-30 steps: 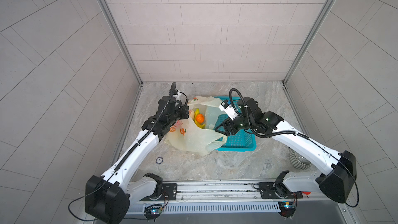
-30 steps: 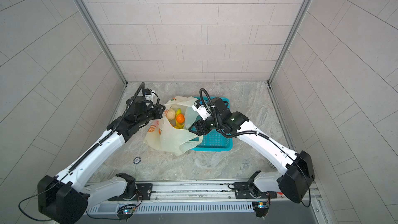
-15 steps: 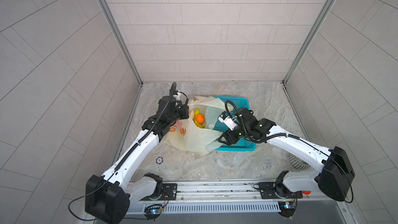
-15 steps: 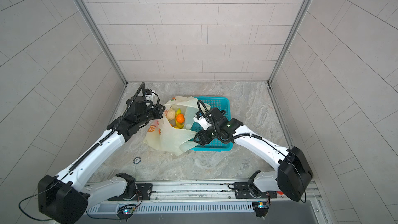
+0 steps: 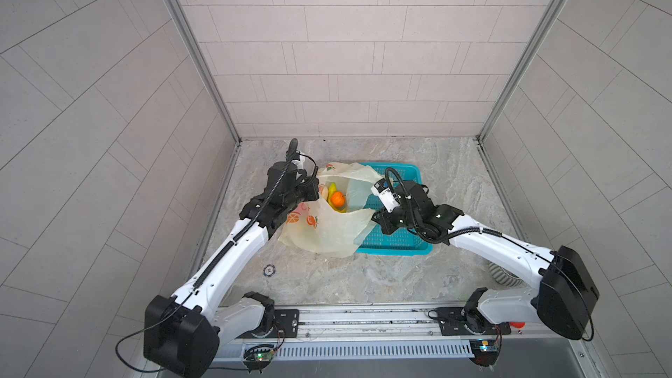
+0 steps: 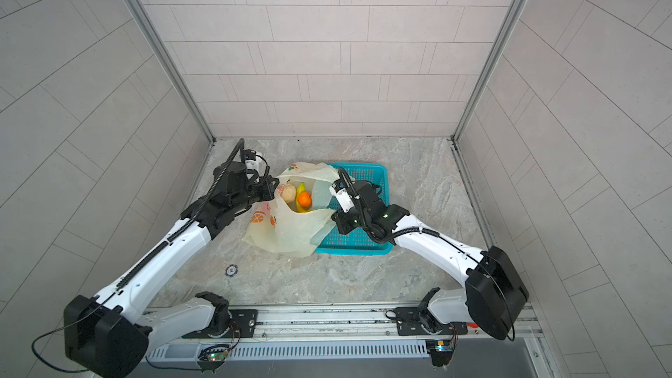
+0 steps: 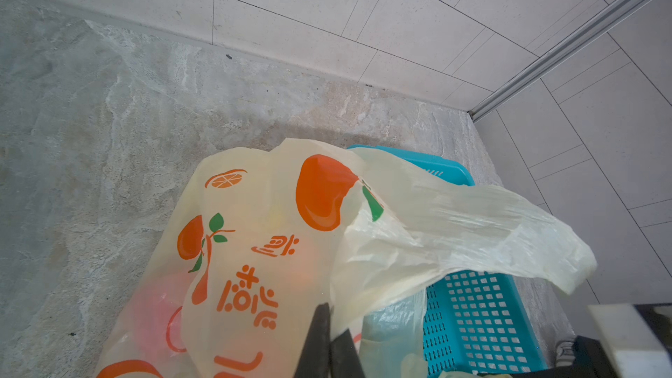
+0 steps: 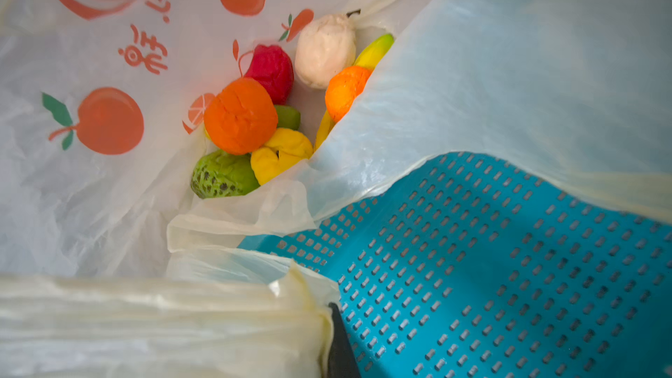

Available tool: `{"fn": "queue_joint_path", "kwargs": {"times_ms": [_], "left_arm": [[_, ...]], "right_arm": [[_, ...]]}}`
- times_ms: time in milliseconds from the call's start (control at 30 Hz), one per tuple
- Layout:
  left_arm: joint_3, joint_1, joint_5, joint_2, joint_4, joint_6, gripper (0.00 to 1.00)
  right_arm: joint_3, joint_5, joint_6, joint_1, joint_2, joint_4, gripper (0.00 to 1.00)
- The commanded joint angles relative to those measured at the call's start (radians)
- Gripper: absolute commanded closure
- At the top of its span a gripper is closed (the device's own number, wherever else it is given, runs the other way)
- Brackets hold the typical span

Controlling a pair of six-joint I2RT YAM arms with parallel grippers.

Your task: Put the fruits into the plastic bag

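**Holding a loaded bag by thin film**

Both arms are gripping the plastic bag [image 5: 320, 229] at opposite sides of its mouth. The left gripper [image 7: 329, 338] is showing its jaws pressed together, with printed film caught between them. The right gripper [image 5: 377, 217] is pressed together too. In its wrist view, bunched rim film is lying against the one finger visible, so it is probably pinching the bag.

The fruits [image 8: 240, 116] are sitting in a heap inside the bag, whose right side is draping over the teal basket [image 8: 509, 267]. No fruit is showing on the part of the basket floor in view.

The thin film is posing the main risks:
- An uneven pull between the arms could end up stretching or tearing it.
- A shallow pinch could slip free, letting the mouth collapse.
- Tilting the bag could send fruit rolling out toward the basket.
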Motion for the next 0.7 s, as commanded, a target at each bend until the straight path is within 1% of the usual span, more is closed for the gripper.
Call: {"fn": "queue_joint_path", "kwargs": {"times_ms": [0, 167, 433, 600, 667], "left_arm": [[0.028, -0.003, -0.004, 0.003, 0.007, 0.001, 1.00], [0.041, -0.002, -0.037, 0.005, 0.005, 0.003, 1.00], [0.045, 0.003, -0.116, -0.034, 0.024, 0.005, 1.00], [0.033, 0.013, -0.149, -0.064, 0.036, 0.006, 1.00], [0.023, 0.016, -0.169, -0.069, 0.033, -0.002, 1.00]], "right_arm": [[0.061, 0.079, -0.006, 0.003, -0.047, 0.013, 1.00], [0.186, 0.139, -0.033, 0.004, -0.033, -0.011, 1.00], [0.418, 0.257, -0.104, 0.004, 0.086, -0.031, 1.00], [0.504, 0.311, -0.114, 0.002, 0.125, -0.022, 1.00], [0.511, 0.332, -0.114, 0.003, 0.122, -0.003, 1.00]]}}
